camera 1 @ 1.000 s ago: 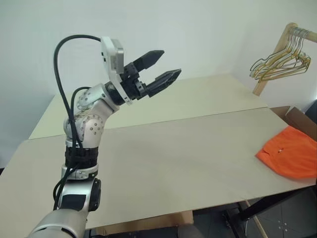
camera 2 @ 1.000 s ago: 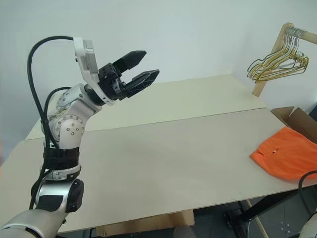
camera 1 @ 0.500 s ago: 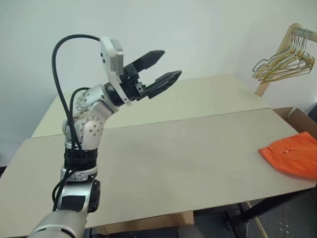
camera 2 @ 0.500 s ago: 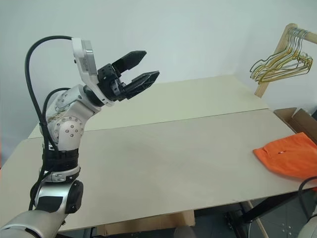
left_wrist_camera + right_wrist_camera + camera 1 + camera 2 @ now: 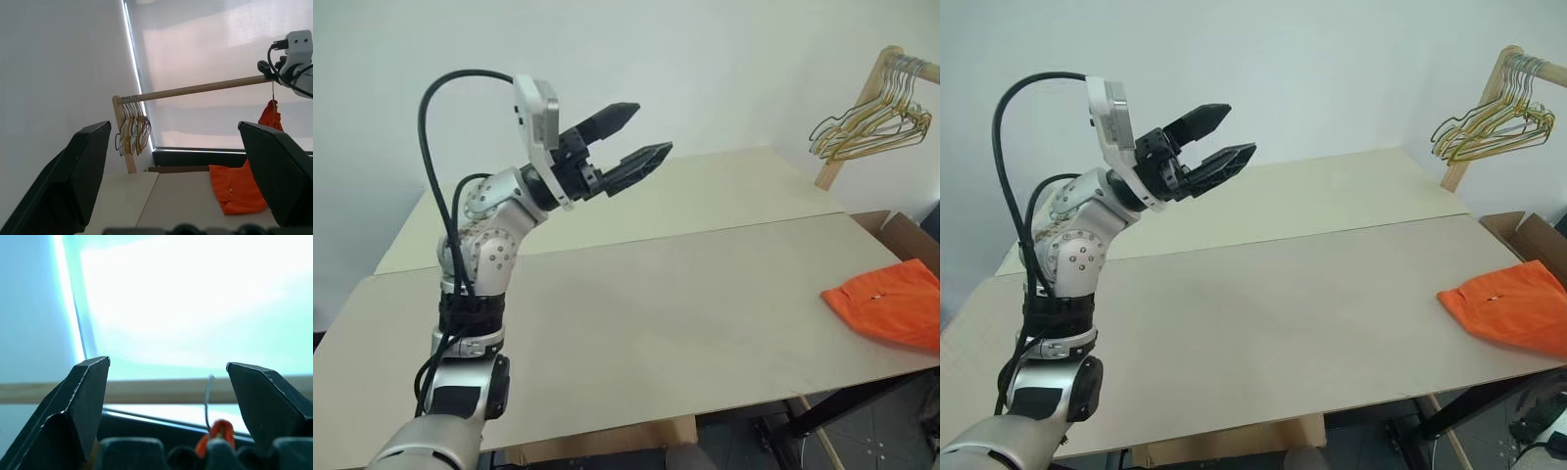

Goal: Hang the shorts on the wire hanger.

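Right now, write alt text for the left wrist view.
Bright orange fabric shorts lie on the pale wooden table, one part raised beneath the wooden rod, where the right end effector sits. Bunched wire hangers hang at the rod's other end.

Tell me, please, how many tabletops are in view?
2: the near tabletop holds the shorts at its right end; the far tabletop butts against it behind. None seems hidden.

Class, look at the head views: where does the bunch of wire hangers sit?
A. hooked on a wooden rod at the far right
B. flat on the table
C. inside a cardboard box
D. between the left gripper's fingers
A: the bunch of wire hangers hangs from the wooden rod.
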{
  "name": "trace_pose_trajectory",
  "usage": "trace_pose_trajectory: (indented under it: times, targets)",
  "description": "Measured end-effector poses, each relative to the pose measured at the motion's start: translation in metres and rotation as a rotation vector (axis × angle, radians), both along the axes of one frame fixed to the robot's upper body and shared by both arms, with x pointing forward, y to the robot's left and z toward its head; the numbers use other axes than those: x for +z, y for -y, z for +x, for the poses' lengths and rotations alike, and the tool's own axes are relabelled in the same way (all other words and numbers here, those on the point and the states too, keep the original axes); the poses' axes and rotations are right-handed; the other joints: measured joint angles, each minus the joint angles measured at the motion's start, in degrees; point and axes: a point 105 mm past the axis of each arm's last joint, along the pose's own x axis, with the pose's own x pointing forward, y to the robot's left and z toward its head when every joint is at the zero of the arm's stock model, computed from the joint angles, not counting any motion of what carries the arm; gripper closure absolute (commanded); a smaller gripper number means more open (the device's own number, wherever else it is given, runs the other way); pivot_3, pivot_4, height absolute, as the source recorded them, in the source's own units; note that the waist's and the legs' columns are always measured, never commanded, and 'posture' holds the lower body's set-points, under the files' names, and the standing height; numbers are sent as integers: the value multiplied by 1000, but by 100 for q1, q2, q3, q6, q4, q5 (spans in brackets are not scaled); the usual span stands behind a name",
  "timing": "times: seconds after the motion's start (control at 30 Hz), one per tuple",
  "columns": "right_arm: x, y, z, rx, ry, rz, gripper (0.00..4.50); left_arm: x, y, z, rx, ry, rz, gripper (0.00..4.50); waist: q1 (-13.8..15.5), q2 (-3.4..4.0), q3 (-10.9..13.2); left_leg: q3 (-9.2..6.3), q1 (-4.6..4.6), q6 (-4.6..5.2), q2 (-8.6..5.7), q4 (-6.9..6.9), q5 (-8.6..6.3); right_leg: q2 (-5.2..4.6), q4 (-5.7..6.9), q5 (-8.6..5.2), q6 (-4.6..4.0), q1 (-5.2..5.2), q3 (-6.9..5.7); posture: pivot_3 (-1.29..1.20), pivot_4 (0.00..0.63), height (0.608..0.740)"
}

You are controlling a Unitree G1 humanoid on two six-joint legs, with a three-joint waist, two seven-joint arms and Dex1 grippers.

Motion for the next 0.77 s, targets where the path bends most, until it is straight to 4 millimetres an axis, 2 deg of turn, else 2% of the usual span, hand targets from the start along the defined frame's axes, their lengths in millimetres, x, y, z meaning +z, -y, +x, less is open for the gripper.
trace_pose_trajectory:
  times: [0.1, 0.17, 0.27, 0.3, 0.37, 0.47, 0.6, 0.67, 0.77]
  targets:
    - [22, -54, 25, 332, -8, -179, 108, -5, -8, 3, 37, -14, 16, 0, -13, -2, 1, 0, 6, 1, 4, 0, -1, 4, 1, 1, -1, 2, 3, -200, 0, 740]
    - [22, -98, 45, 604, -59, -261, 108, -14, -16, 7, 82, -34, 37, 0, -16, -4, 1, 0, 7, 2, 10, -1, -1, 10, 4, 3, -4, 7, 7, -168, 0, 740]
    - [-4, -154, 72, 973, -159, -266, 108, -34, -30, 12, 175, -65, 97, 0, 20, -24, 5, -4, 17, 2, 17, -2, -1, 20, 16, 7, -11, 7, 7, -112, 0, 740]
    - [-17, -170, 80, 1067, -195, -259, 108, -40, -35, 13, 203, -68, 113, 0, 57, -39, 12, -9, 42, 2, 17, -2, -1, 19, 19, 9, -14, -1, 4, -92, 0, 740]
    - [-51, -201, 96, 1240, -320, -252, 108, -48, -41, 11, 231, -71, 151, 0, 233, -70, 32, -14, 32, 2, 9, -1, -1, 9, 23, 9, -14, -21, 6, -77, 0, 740]
    - [-82, -226, 103, 1373, -466, -279, 108, -49, -49, 3, 219, -64, 231, 0, 439, -82, 35, -20, -20, 0, 7, 5, 0, 7, 46, 9, -14, -92, 12, -38, 0, 740]
    - [-153, -259, 100, 1601, -785, -313, 108, -63, -59, -9, 188, -106, 343, 0, 751, -94, 42, -23, -39, -2, 5, 6, 1, 3, 56, 9, -14, -123, 13, 1, 0, 740]
    - [-163, -266, 97, 1662, -829, -331, 108, -70, -63, -11, 193, -122, 368, 0, 874, -98, 47, -20, -43, -7, 2, 8, 5, 1, 61, 9, -14, -132, 21, 12, 0, 740]
    - [-161, -268, 93, 1692, -840, -381, 108, -81, -71, -13, 225, -139, 430, 0, 1012, -114, 54, -2, -35, -8, 8, 7, 5, 11, 74, 7, -17, -133, 20, 18, 1, 740]
